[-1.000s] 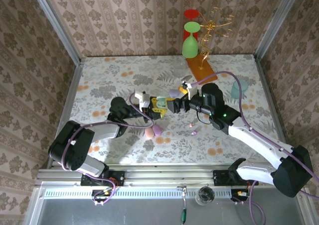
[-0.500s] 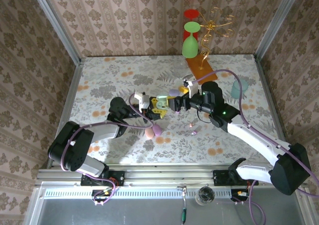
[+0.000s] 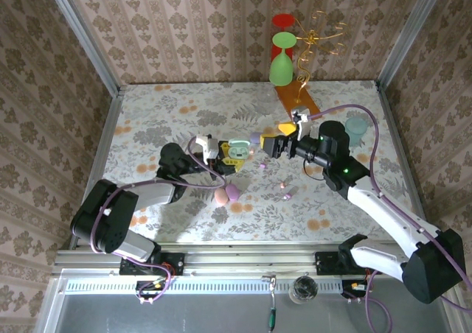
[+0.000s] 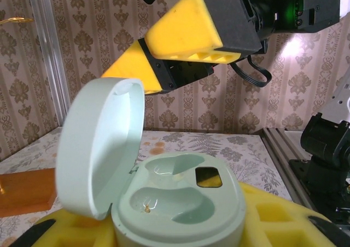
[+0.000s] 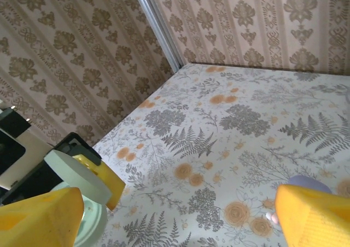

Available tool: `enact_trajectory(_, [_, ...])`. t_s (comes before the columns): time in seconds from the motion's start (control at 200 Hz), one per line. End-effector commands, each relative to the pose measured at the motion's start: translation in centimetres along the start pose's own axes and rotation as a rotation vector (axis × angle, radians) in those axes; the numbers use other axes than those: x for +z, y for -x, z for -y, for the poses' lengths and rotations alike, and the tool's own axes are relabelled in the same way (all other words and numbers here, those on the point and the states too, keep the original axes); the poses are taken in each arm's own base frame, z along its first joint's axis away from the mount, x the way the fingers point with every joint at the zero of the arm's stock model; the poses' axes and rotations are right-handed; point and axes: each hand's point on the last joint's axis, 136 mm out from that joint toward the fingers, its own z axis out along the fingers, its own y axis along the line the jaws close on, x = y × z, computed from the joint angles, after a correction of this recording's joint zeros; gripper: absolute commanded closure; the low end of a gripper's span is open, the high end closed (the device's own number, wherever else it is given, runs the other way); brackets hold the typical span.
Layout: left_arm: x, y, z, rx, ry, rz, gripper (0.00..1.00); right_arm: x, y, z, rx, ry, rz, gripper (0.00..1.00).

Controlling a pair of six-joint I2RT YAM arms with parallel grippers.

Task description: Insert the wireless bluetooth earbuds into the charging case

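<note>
I've got the L gripper (image 3: 231,157) clamped narrow on the mint charging case (image 4: 180,200), lid up. R gripper (image 5: 175,219) hangs just right of it, jaws wide, nothing betw. them. Earbuds (image 3: 283,186) lie on the table (image 3: 147,112), on the near-right side of the case, touching neither gripper.

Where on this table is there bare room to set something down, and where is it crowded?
Bare: the far-left corner between the left rail and the charging case; the near edge, right of the pink case. Crowded: mid-table around the earbuds, and far right by the orange board and teal cup.
</note>
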Motion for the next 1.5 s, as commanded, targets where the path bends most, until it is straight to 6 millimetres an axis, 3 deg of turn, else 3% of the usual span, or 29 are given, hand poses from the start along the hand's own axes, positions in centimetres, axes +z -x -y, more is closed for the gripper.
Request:
enact_trajectory(0.0, [0.0, 0.4, 0.0, -0.004, -0.01, 0.012, 0.76, -0.2, -0.4, -0.9, -0.033, 0.053, -0.011, 0.07])
enact_trajectory(0.225, [0.2, 0.2, 1.1, -0.016, -0.081, 0.002, 0.76, 1.1, -1.9, -4.3, -0.252, 0.195, -0.058, 0.1])
enact_trajectory(0.34, [0.5, 0.2, 2.1, -0.033, -0.132, -0.004, 0.76, 2.1, -2.2, -5.3, -0.272, 0.254, -0.086, 0.18])
enact_trajectory(0.6, [1.0, -0.1, 3.1, -0.049, -0.179, -0.012, 0.76, 3.6, -2.3, -5.7, -0.243, 0.308, -0.101, 0.54])
enact_trajectory(0.975, [0.9, 0.0, 3.4, -0.024, -0.189, -0.01, 0.76, 4.0, -3.1, -4.7, -0.159, 0.257, -0.165, 0.68])
enact_trajectory(1.065, [0.9, -0.1, 3.2, -0.023, -0.179, -0.009, 0.76, 4.0, -3.1, -5.0, -0.16, 0.272, -0.167, 0.65])
enact_trajectory(1.16, [0.8, -0.1, 2.7, -0.018, -0.149, -0.007, 0.76, 3.5, -2.7, -5.3, -0.17, 0.279, -0.148, 0.47])
enact_trajectory(1.28, [0.5, -0.4, 1.8, -0.019, -0.103, -0.007, 0.76, 2.4, -2.1, -5.3, -0.19, 0.278, -0.105, 0.33])
enact_trajectory(1.495, [-0.7, -0.5, 0.0, -0.007, -0.026, -0.006, 0.76, -0.3, -1.8, -3.4, -0.195, 0.233, -0.012, 0.24])
